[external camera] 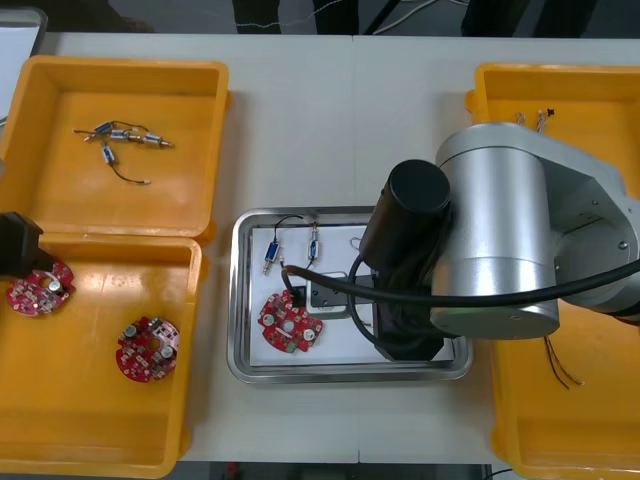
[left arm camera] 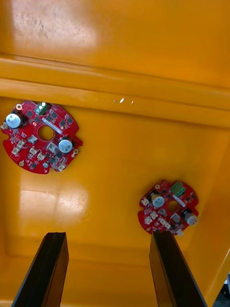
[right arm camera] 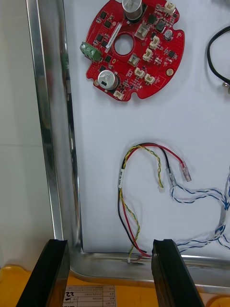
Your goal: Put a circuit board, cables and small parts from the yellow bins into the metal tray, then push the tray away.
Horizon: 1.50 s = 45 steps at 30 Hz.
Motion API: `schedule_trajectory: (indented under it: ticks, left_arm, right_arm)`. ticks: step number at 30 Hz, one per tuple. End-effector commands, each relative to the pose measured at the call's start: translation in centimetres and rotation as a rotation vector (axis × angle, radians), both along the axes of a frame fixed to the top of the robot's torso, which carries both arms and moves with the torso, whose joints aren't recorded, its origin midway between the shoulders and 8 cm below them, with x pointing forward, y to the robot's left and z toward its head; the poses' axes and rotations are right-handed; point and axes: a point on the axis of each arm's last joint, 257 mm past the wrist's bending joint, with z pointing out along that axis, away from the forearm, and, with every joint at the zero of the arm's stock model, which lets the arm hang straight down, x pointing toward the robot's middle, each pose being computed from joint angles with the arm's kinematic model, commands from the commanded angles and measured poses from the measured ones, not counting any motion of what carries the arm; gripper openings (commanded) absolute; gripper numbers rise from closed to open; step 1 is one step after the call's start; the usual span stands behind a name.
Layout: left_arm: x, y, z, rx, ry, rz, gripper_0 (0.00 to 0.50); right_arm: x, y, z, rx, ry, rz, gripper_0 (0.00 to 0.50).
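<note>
The metal tray [external camera: 240, 300], white inside, holds a round red circuit board [external camera: 290, 322] [right arm camera: 134, 48], a red and yellow cable [right arm camera: 139, 192], a twisted blue and white cable [right arm camera: 206, 201] and a black cable [right arm camera: 218, 53]. My right gripper [right arm camera: 110, 242] hangs open over the tray's rim [right arm camera: 52, 144], with the red and yellow cable's end just beyond its fingers. The right arm [external camera: 500, 240] covers the tray's right part. My left gripper [left arm camera: 109, 235] is open above the near left yellow bin [external camera: 90, 420], over two red circuit boards [left arm camera: 40, 136] [left arm camera: 167, 208], touching neither.
The far left yellow bin [external camera: 60, 190] holds small metal parts with cables [external camera: 125, 137]. Two more such parts [external camera: 270, 255] lie at the tray's far end. At the right stand two yellow bins [external camera: 560, 90], the nearer holding cables [external camera: 560, 365].
</note>
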Motion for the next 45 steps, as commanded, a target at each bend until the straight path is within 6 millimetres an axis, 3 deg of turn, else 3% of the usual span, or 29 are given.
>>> schedule_trajectory:
  ticks: [1, 10, 25, 45]
  left_arm:
    - [-1.2, 1.5, 0.2, 0.087, 0.003, -0.073, 0.500]
    - [-1.5, 2.2, -0.2, 0.111, 0.010, -0.078, 0.500]
    - [-1.0, 1.9, -0.5, 0.103, -0.012, -0.092, 0.500]
    - [-1.0, 1.9, -0.5, 0.103, -0.012, -0.092, 0.500]
  right_arm:
    - [-0.6, 1.7, -1.3, -0.025, -0.037, 0.074, 0.500]
    - [-1.7, 3.0, -4.9, 0.002, 0.034, 0.035, 0.500]
    - [-3.4, 4.0, -9.1, 0.064, 0.037, 0.016, 0.500]
    - [-3.8, 4.5, -11.8, 0.053, 0.039, 0.020, 0.500]
